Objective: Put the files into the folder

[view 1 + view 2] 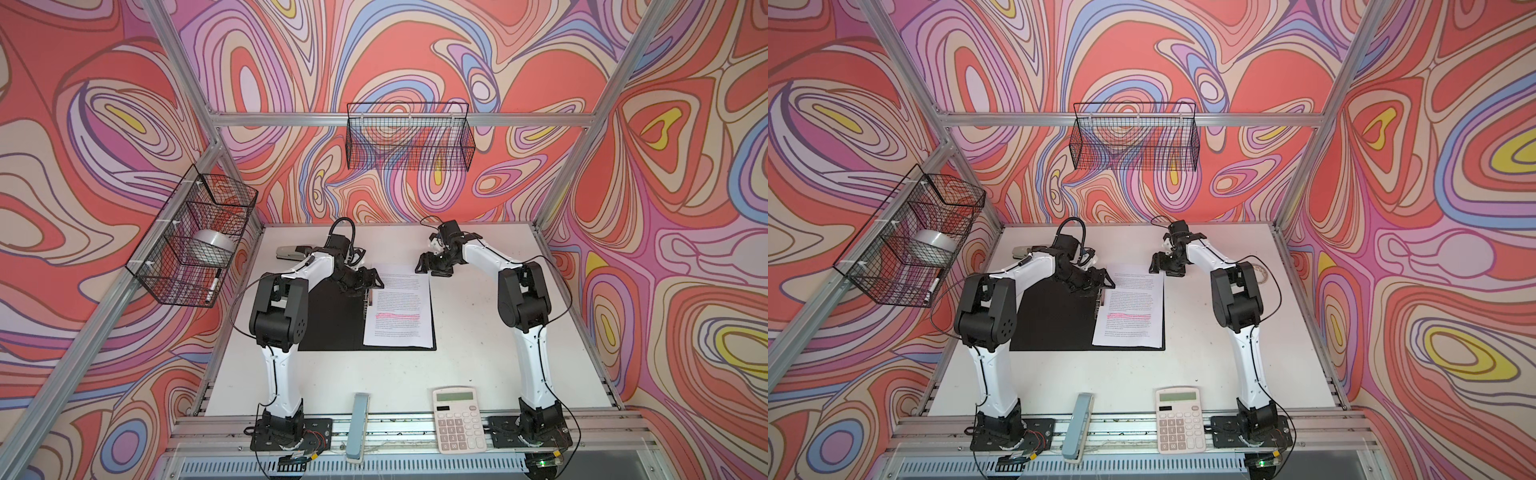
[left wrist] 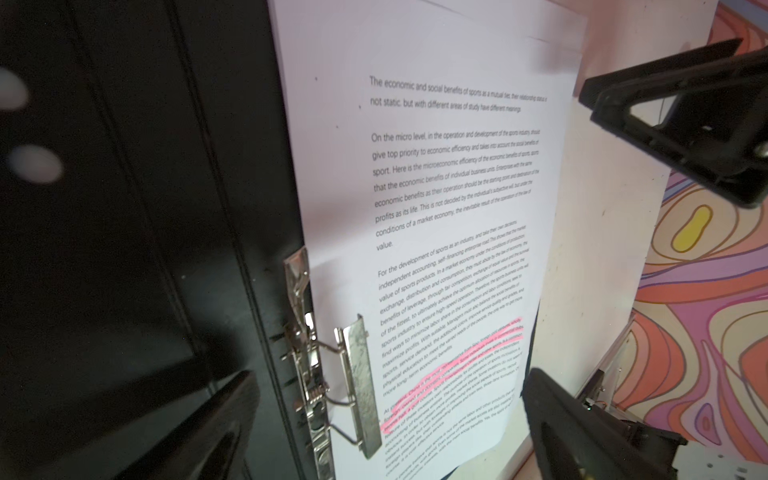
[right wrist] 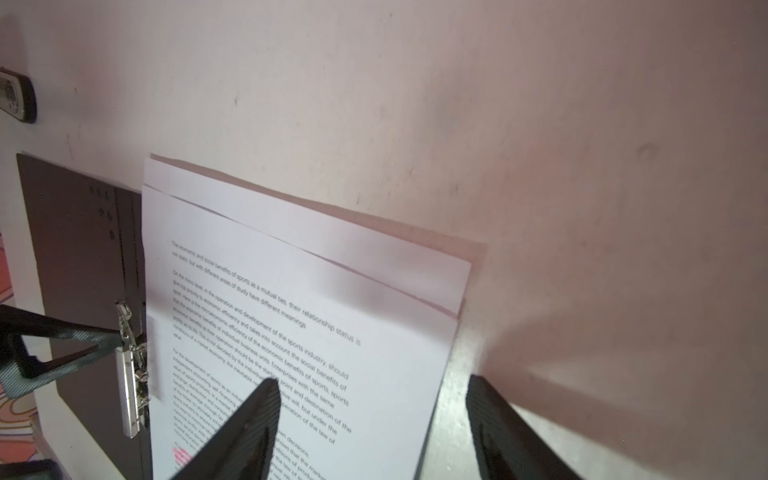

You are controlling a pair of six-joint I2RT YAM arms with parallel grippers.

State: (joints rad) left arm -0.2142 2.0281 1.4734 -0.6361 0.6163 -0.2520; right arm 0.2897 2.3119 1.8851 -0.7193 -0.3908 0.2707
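**Left gripper** [image 1: 368, 284]: jaws spread wide, nothing held. It hangs low over the far end of the folder's spine, just beside the metal clip [image 2: 357, 386].

**Right gripper** [image 1: 432, 269]: jaws parted, nothing held. It hangs near the far right corner of the files, apart from the paper.

**Files** [image 1: 399, 311]: a thin stack of printed sheets with a pink highlighted line. They lie flat on the right half of the open folder. The sheets are slightly fanned at the far edge. The clip's flat bar lies over the left margin. I cannot tell whether it presses down.

**Folder** [image 1: 332, 320]: open, black inside facing up, at the middle of the table [image 1: 478, 332]. Its left half is bare.

**Step in hand, as judged:** the files appear placed, so what remains is securing them and closing the folder. The next move likely calls for the left gripper to work the clip lever, or to catch the left cover's edge and swing it over. The right gripper would steady the sheets so they do not slide.

**Left arm:** rises from the near left base, elbow folded high, forearm reaching far and right, wrist tipped down.

**Right arm:** rises from the near right base, forearm reaching far and left.

**Also present:** a calculator [image 1: 458, 419] at the near edge, well apart.
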